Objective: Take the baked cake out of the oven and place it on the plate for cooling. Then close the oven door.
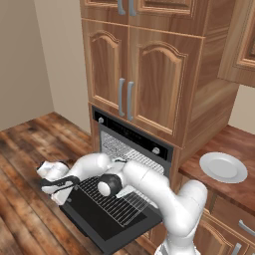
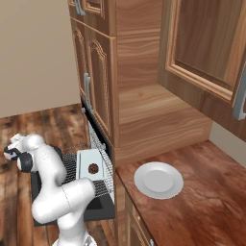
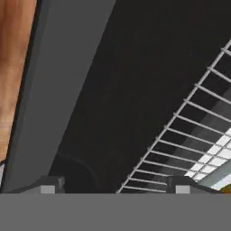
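The oven (image 1: 130, 137) stands open, its black oven door (image 1: 97, 225) folded down flat. A wire rack (image 1: 117, 205) is pulled out over the door. On it lies a pale tray (image 2: 87, 161) carrying the baked cake (image 2: 93, 168), a small dark brown lump. My gripper (image 1: 66, 184) hovers over the door's outer left edge, away from the cake. In the hand view the gripper (image 3: 115, 187) is open, its tips far apart with nothing between them, facing the black door (image 3: 113, 90) and the rack (image 3: 189, 135). The white plate (image 1: 223, 167) sits bare on the wooden counter to the right.
Wooden cabinet doors (image 1: 144, 79) rise above the oven, and an upper cabinet (image 2: 206, 43) hangs over the counter (image 2: 202, 202). Wooden floor (image 1: 25, 199) spreads left of the open door. My arm's elbow (image 1: 110, 185) lies across the rack.
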